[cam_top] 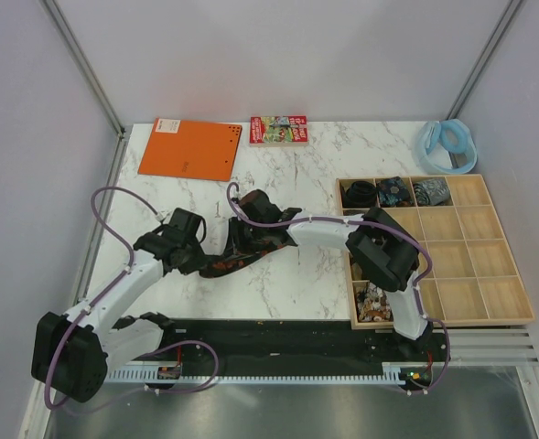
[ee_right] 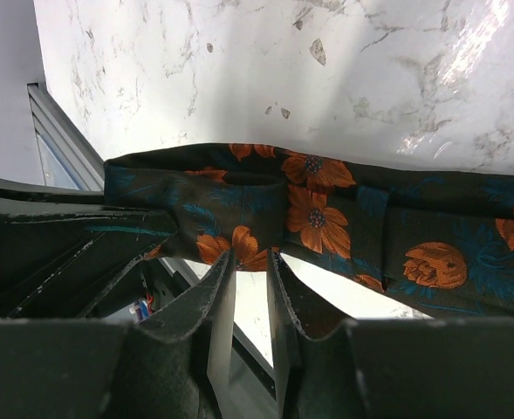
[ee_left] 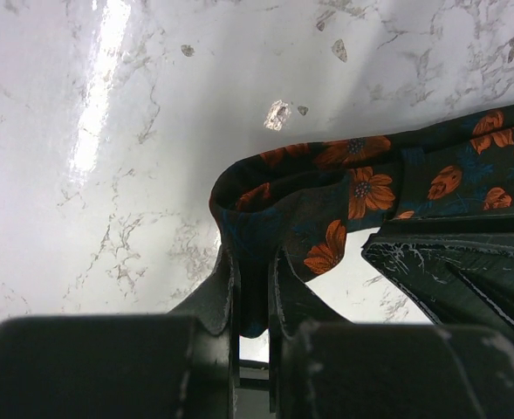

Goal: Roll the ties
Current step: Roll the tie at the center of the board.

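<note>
left gripper: was clenched on flowered tie | right gripper: was placed at its edge, grasp could not be told

Overall light: bright and even from overhead, the white walls and marble table well lit
Glare: white streaks on the glossy marble in both wrist views, strongest at upper left in the left one and upper right in the right one
Shadows: soft grey shade on the marble around the flowered tie
Focus: near fingers dark and blurred, tie pattern fairly sharp
</note>
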You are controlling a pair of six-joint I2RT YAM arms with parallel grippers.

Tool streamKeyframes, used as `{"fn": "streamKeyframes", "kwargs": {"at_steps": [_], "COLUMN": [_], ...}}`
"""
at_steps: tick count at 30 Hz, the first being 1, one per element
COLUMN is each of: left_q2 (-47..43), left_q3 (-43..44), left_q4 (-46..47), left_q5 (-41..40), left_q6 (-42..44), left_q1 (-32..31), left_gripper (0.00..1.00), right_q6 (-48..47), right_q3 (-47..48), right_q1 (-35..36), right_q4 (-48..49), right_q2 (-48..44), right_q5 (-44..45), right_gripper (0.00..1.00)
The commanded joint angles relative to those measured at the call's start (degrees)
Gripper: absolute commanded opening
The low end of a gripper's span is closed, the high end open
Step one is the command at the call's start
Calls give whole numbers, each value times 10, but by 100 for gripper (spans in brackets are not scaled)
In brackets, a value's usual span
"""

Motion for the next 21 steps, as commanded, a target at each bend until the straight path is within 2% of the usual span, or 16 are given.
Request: {"fn": "streamKeyframes", "kwargs": {"at_steps": [1, 12, 21], "left_q2": [7, 32, 47], "left_q3": [29, 78, 128], "left_q4": [-16, -58, -108], "left_q5": [-18, -25, -27], "left_q6": [32, 67, 90], "left_q1": [-6, -18, -33], "left_gripper": [2, 2, 2], "right_q6": [12, 30, 50], "right_q3": [25, 55, 83], "right_q1": [8, 43, 54], "right_q4": [7, 23, 43], "right_q2": [-10, 55, 86], "right_q5": [11, 8, -6], "right_gripper": [28, 22, 21]}}
